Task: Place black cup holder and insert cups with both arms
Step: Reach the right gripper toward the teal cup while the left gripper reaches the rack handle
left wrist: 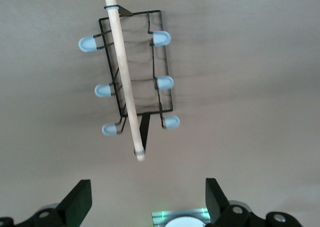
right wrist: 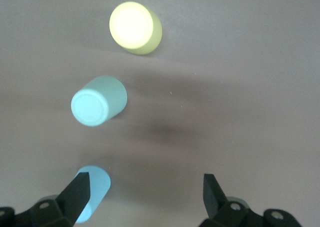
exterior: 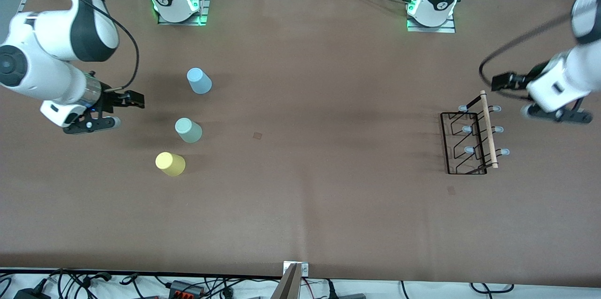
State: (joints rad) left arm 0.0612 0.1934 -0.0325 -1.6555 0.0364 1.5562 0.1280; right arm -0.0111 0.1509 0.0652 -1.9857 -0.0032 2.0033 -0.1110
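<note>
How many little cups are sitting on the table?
3, all toward the right arm's end: the light blue cup farthest from the front camera, the pale green cup in the middle, the yellow cup nearest. None appears hidden.

black cup holder (exterior: 462, 141) with wooden rod; cups light blue (exterior: 199, 80), pale green (exterior: 188, 130), yellow (exterior: 170, 164).

A matt brown tabletop (exterior: 300, 205), smooth like paper or thin felt, fills the scene. The black cup holder (exterior: 462, 144) is thin black wire with a pale, unvarnished wooden rod (left wrist: 125, 77) and soft-looking, pale blue-grey peg tips (left wrist: 161, 37). The pale green cup (exterior: 188, 130), yellow cup (exterior: 170, 164) and light blue cup (exterior: 199, 80) look like smooth, satin plastic. Both arms have glossy white shells with black trim; each end effector, left (left wrist: 150, 199) and right (right wrist: 145, 197), is matt black.
</note>
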